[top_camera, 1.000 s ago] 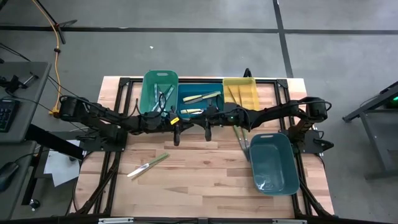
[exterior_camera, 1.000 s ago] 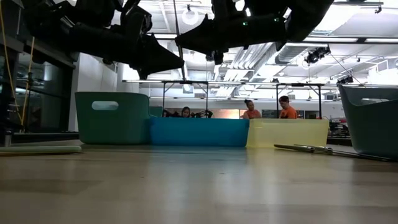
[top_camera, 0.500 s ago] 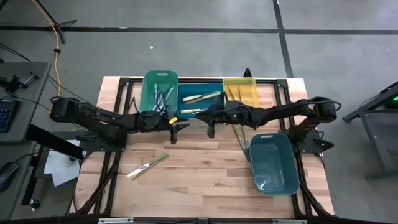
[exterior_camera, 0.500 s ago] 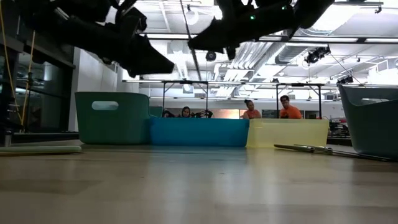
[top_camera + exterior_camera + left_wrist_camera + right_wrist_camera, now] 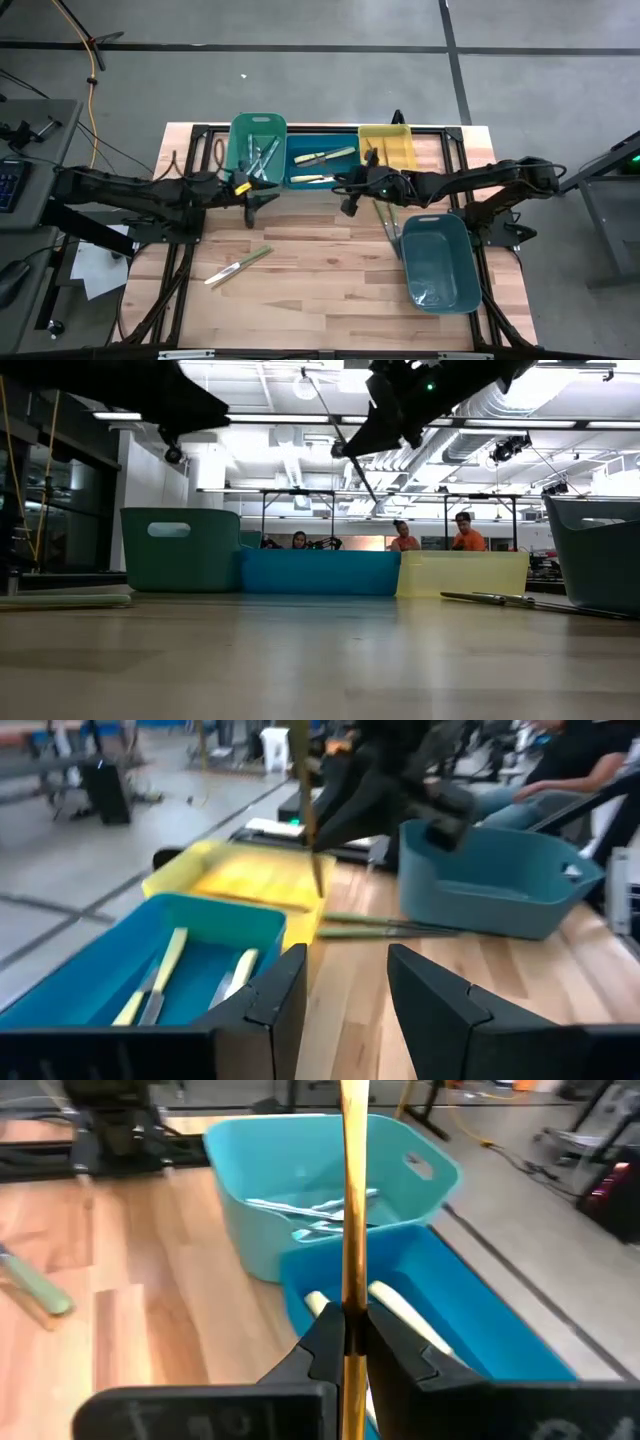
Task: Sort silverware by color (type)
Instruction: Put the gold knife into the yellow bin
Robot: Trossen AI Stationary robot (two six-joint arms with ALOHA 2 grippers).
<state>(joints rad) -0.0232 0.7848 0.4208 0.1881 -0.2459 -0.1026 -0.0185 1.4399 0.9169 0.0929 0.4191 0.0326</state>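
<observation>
So the right gripper (image 5: 345,1342) has its fingers clamped on a brownish-handled utensil (image 5: 351,1200), held upright above the bench (image 5: 330,270) just in front of the blue bin (image 5: 322,165) and yellow bin (image 5: 388,148). Left gripper (image 5: 345,995) hangs by the green bin (image 5: 257,140), fingers apart and empty. To do this well I'd carry it fully over the matching bin — probably yellow — and lower it before letting go.

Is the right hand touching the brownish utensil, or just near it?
Touching. The right wrist view shows the right hand shut on the brownish utensil, whose shaft runs between both fingers with no gap.
</observation>
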